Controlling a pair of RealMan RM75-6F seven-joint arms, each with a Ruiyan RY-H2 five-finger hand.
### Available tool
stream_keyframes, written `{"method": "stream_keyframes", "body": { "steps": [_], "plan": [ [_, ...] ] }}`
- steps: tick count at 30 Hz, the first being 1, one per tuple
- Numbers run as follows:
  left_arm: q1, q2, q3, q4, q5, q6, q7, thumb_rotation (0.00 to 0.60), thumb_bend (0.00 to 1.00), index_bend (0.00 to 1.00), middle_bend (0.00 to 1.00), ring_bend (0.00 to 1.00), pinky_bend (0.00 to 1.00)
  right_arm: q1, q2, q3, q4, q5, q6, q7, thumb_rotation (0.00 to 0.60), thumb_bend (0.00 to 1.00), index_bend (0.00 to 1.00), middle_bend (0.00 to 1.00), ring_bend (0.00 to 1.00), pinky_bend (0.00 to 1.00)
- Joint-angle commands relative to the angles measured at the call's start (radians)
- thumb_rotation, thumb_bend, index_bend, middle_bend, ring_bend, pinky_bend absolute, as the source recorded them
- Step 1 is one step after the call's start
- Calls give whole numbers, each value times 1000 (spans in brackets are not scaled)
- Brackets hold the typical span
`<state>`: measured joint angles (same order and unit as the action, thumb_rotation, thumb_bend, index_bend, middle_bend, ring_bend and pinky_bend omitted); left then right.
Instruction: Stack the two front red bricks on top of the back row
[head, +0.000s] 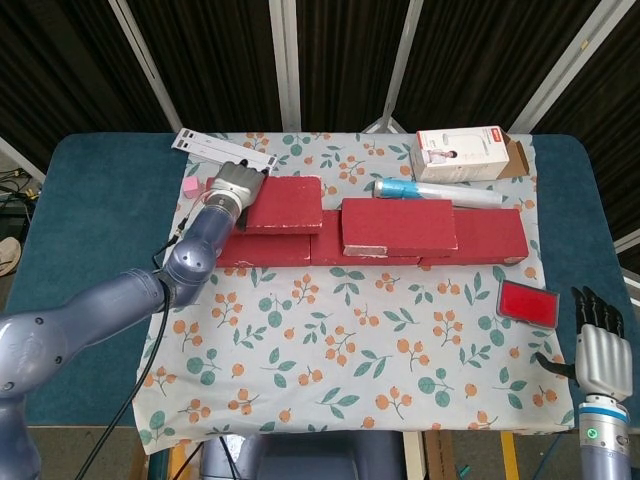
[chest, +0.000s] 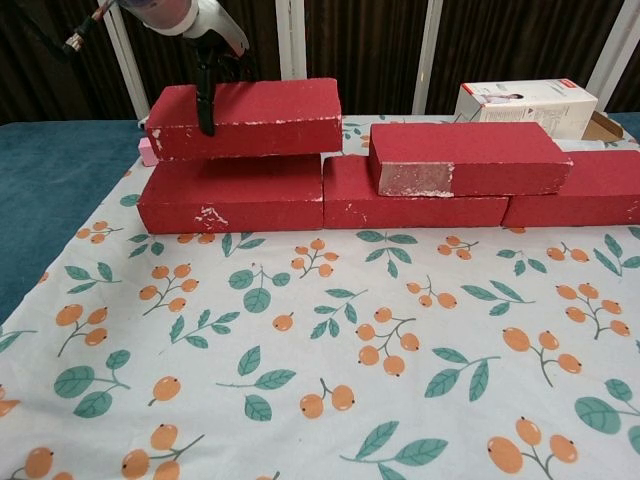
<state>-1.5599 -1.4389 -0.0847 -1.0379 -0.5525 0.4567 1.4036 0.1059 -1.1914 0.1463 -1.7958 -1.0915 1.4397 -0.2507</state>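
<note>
Head view: the left hand (head: 232, 187) has its fingers clamped on a red brick (head: 284, 204) at 11 o'clock on the counter (head: 90, 250), over the back row (head: 480, 236). The right hand (head: 597, 345) rests at 4 o'clock, fingers apart.

Chest view: the held brick hovers above the row's left brick (chest: 232, 193); a stacked brick (chest: 470, 157) lies at 2 o'clock.
</note>
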Motion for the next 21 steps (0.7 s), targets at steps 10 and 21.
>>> {"method": "stream_keyframes", "body": {
  "steps": [10, 21],
  "plan": [
    [-102, -11, 82, 8, -165, -2, 45, 600, 63, 378, 367, 33, 154, 8, -13, 3, 5, 6, -13, -13, 600, 68, 0, 0, 0, 0],
    [-162, -32, 74, -5, -383, 134, 248, 600, 67, 385, 366, 32, 150, 9, -11, 5, 11, 5, -23, -1, 600, 68, 0, 0, 0, 0]
  ]
}}
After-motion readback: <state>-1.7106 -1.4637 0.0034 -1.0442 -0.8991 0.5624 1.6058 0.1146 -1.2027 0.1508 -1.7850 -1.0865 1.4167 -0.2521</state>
